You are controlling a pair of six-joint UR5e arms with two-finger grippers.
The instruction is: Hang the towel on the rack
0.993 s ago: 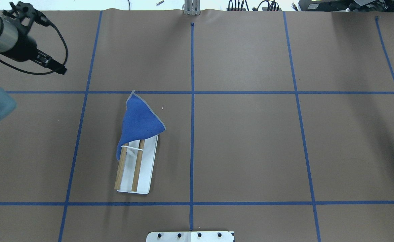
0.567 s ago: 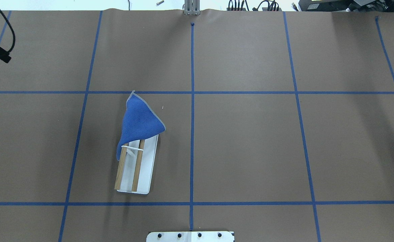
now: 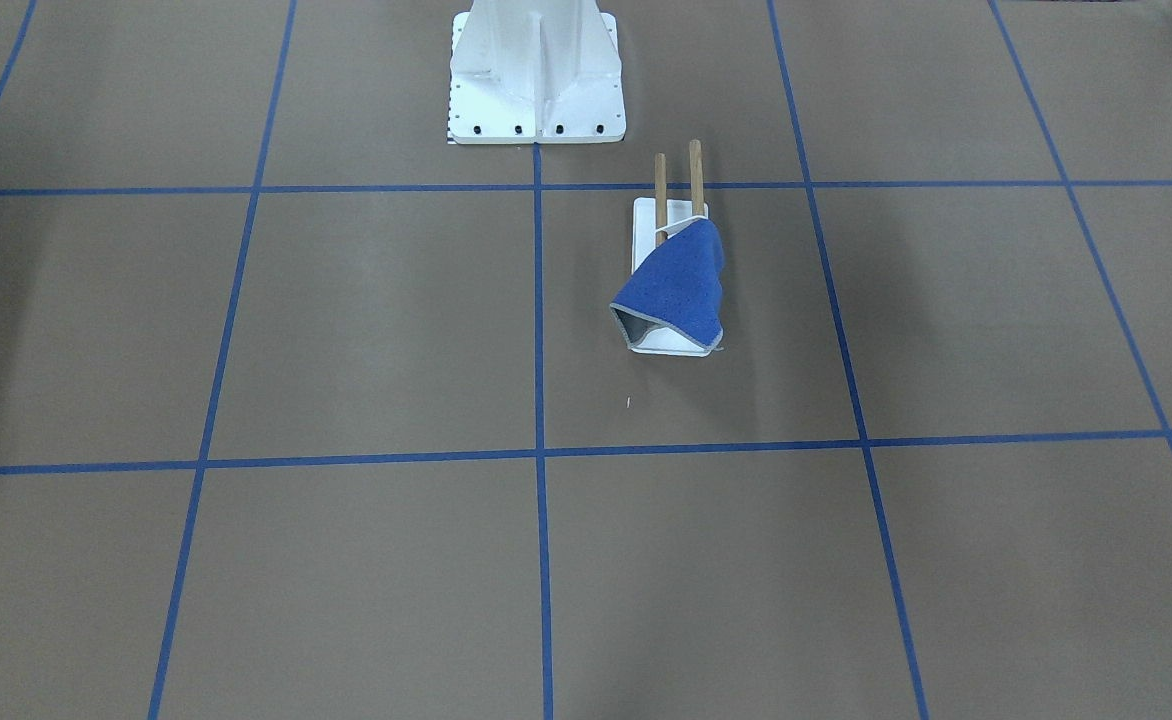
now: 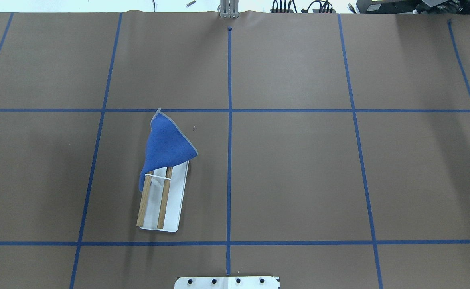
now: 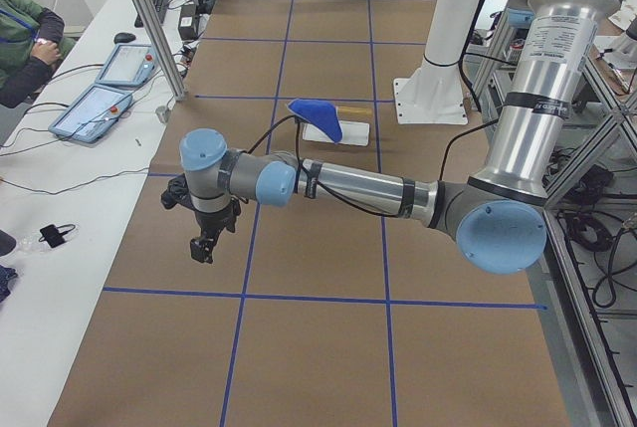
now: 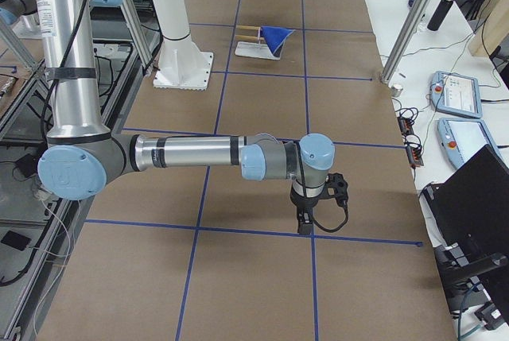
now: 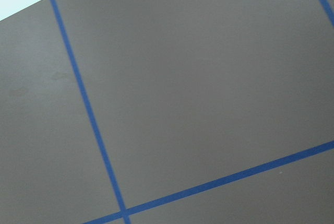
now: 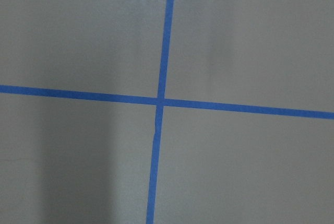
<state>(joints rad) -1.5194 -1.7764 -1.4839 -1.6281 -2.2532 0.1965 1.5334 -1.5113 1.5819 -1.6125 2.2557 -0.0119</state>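
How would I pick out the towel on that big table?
On the brown table crossed by blue tape lines, find the white-based rack with two wooden dowels, near the robot's white pedestal. The towel is draped over the rack's end away from the pedestal: royal blue with a thin grey edge, the only cloth on the table.

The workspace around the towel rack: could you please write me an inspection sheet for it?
Surface: table, brown covering with a blue tape grid, flat.
Job's things: towel draped over the rack's dowel ends farthest from the robot; remaining dowel length bare.
Clutter: one tiny pale speck beside the towel.
Grippers: left gripper and right gripper hang over bare table, far from the rack; open or shut, cannot tell.
Cables: black cable looped at the right wrist; cable bundles at the table's far edge.
Surroundings: white pedestal; operator and control tablets at the side bench.
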